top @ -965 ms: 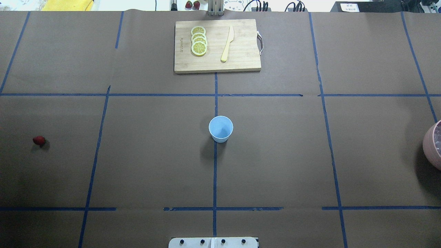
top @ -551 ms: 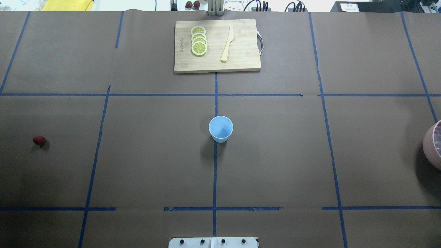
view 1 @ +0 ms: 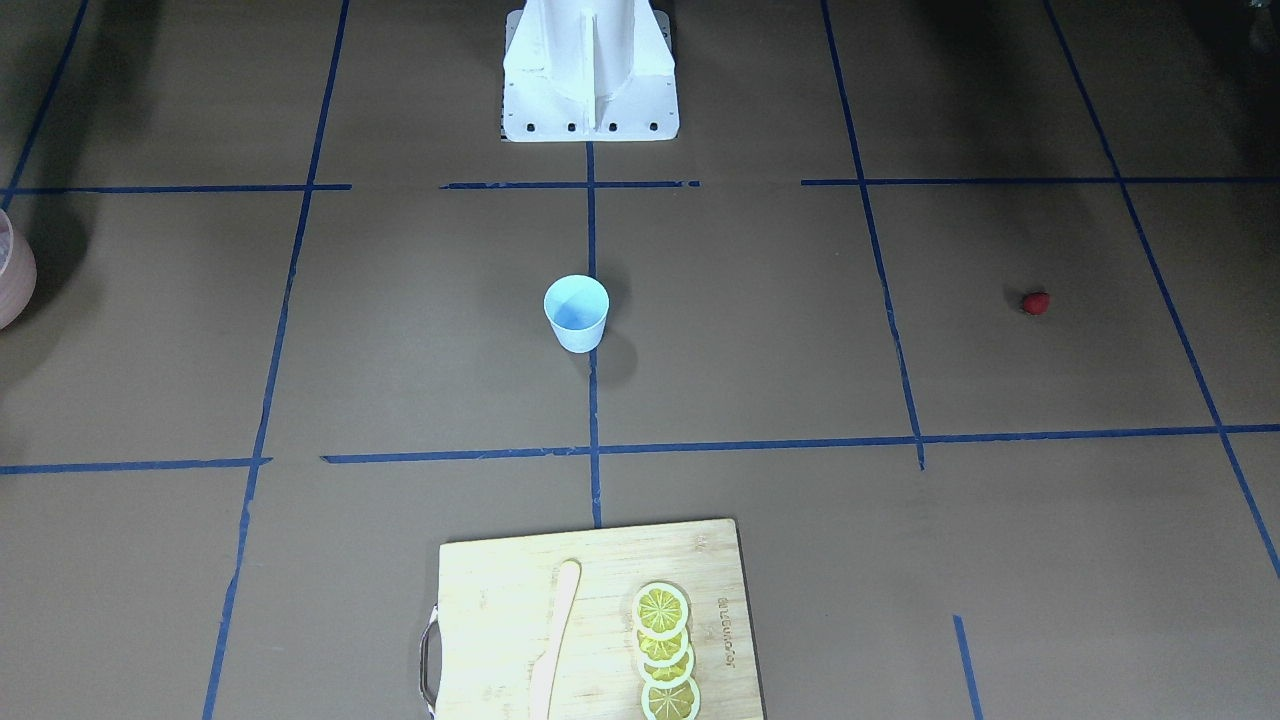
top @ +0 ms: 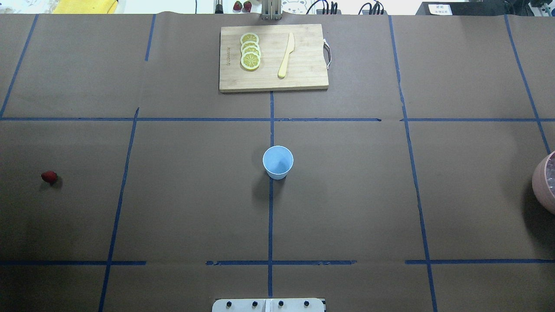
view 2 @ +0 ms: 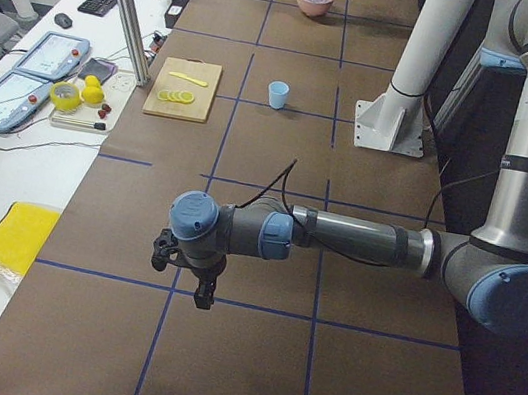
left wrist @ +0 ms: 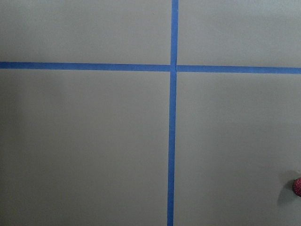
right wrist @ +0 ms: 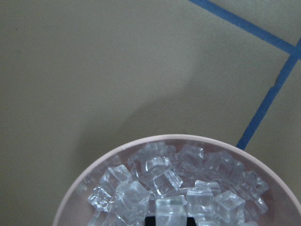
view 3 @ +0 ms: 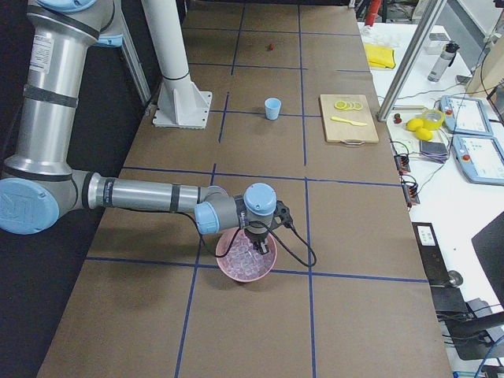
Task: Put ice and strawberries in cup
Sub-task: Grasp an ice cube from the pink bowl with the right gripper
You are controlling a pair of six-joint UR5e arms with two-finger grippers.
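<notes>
There is one pale-blue cup [top: 278, 161]. One strawberry [top: 49, 176] lies well off to the cup's side, toward the robot's left. Beyond the cup, away from the robot, is one wooden cutting board [top: 303, 78] bearing four overlapping lemon slices [top: 250, 51] and one pale knife [top: 286, 55]. Two further strawberries [top: 238, 5] sit past the table's far edge. Well to the robot's right of the cup is one pink bowl [top: 542, 184] of ice cubes [right wrist: 160, 188], more than a dozen, the exact number hidden. Two arms show, the left arm [view 2: 358, 242] and the right arm [view 3: 142, 195].
</notes>
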